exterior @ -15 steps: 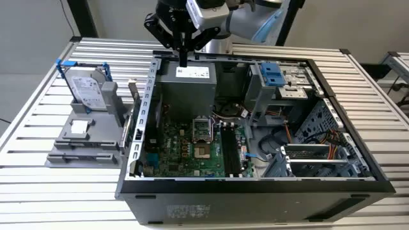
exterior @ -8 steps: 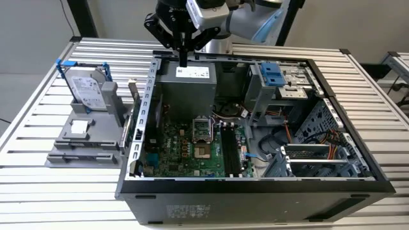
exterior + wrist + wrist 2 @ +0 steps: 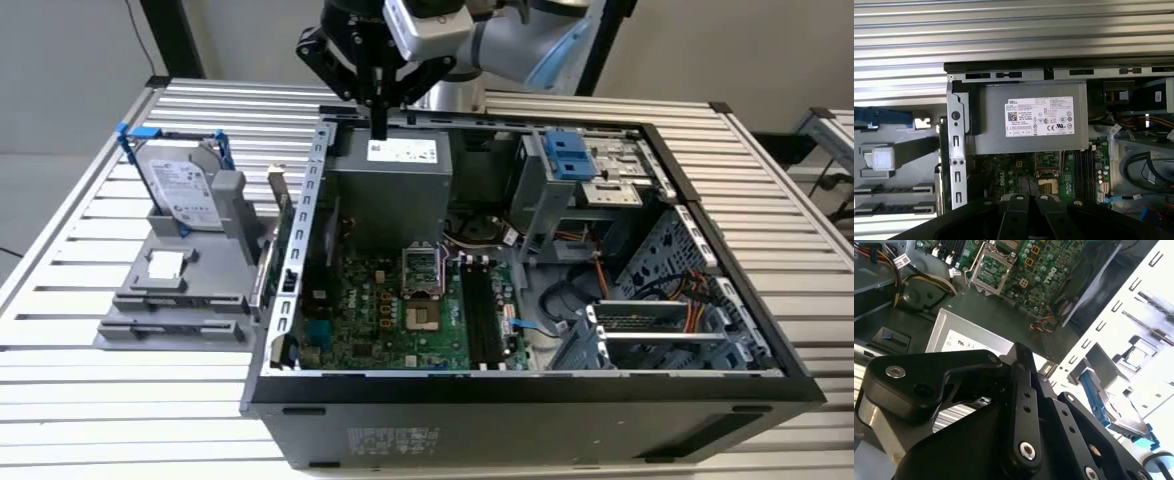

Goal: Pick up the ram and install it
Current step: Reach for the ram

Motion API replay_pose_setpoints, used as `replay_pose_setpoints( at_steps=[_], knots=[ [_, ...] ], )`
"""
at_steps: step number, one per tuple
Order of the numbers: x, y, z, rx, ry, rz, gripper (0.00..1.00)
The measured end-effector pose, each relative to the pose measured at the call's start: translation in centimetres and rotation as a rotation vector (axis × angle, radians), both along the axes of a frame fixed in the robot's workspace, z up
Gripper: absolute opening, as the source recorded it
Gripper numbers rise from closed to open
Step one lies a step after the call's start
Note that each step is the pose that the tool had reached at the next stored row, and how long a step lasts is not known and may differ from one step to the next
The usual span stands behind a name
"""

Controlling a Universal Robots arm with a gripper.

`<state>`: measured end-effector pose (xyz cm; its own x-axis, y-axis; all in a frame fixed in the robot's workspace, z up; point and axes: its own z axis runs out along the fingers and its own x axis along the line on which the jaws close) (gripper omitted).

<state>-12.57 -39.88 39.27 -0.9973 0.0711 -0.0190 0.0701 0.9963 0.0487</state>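
Observation:
My gripper (image 3: 380, 128) hangs over the back edge of the open computer case (image 3: 534, 385), above the grey power supply (image 3: 390, 185). Its black fingers (image 3: 1023, 390) point down, are shut together and hold nothing. What looks like the ram (image 3: 274, 215) is in the two long, low holders at the front of the grey stand; it also appears in the first wrist view (image 3: 943, 155). It is lower than the gripper and toward the exterior view's left. The green motherboard (image 3: 387, 310) lies on the case floor, with black slots (image 3: 481, 315) beside the processor socket.
A grey stand (image 3: 174, 285) at the exterior view's left carries a silver hard drive in a blue frame (image 3: 180, 185). Inside the case are drive bays (image 3: 587, 170), loose cables (image 3: 601, 280) and a card (image 3: 654, 320). Everything rests on a slatted metal table (image 3: 80, 400).

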Motion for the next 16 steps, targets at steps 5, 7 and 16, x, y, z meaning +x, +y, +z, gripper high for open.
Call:
replay_pose_setpoints(
  at_steps=[5,7,16],
  knots=[
    [-1.96,0.0,-0.01,0.0005,-0.0001,0.0,0.0],
    [-2.78,0.01,-0.01,0.001,0.0,0.0,0.0],
    [-6.44,0.01,-0.01,0.0092,0.0089,0.0,0.0]
  ],
)
